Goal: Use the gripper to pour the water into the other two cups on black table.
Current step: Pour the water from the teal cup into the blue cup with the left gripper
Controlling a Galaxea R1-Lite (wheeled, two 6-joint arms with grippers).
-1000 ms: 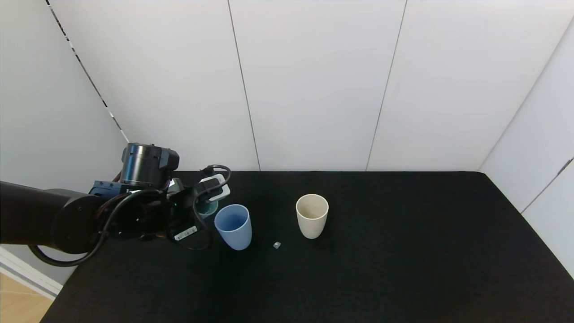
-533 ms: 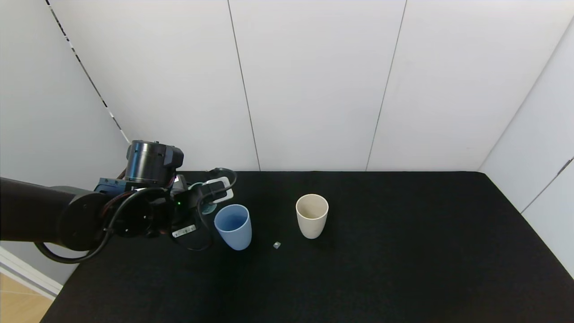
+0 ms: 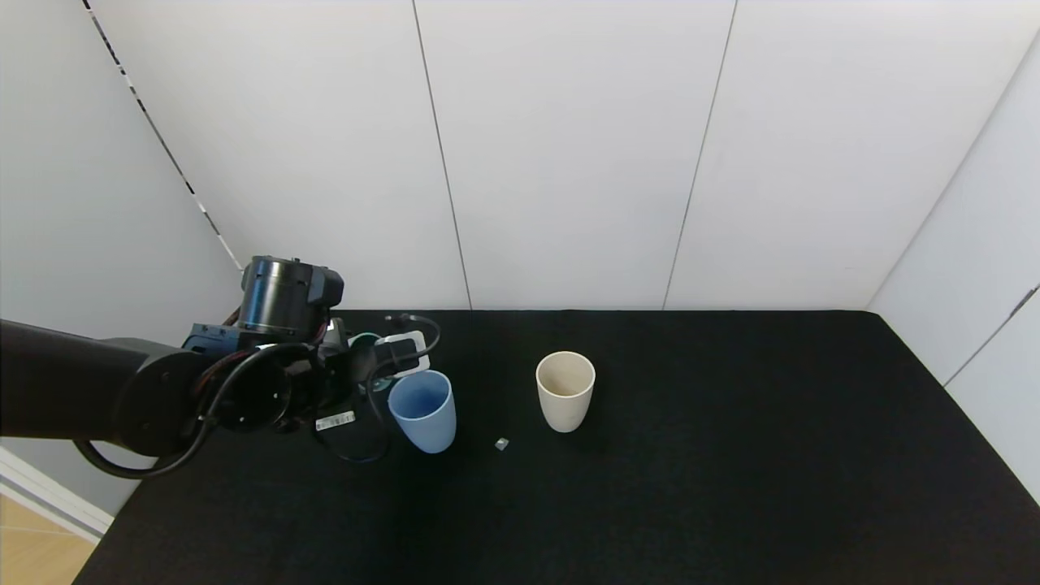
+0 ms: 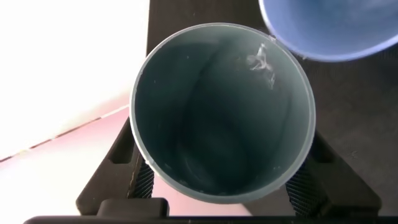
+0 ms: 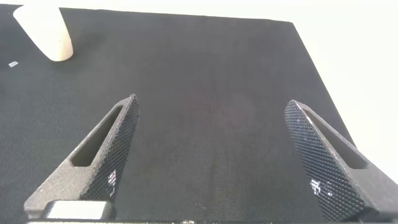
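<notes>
Teal cup (image 4: 221,112) within left tool (image 3: 375,366)

I'm working in what looks like a lab test cell: plain white wall panels (image 3: 569,146) enclose a black table (image 3: 731,455) on three sides, ahead of my claw and to either flank. The table holds only cups and a small grey piece, and bare wood floor (image 3: 32,544) shows behind.
</notes>
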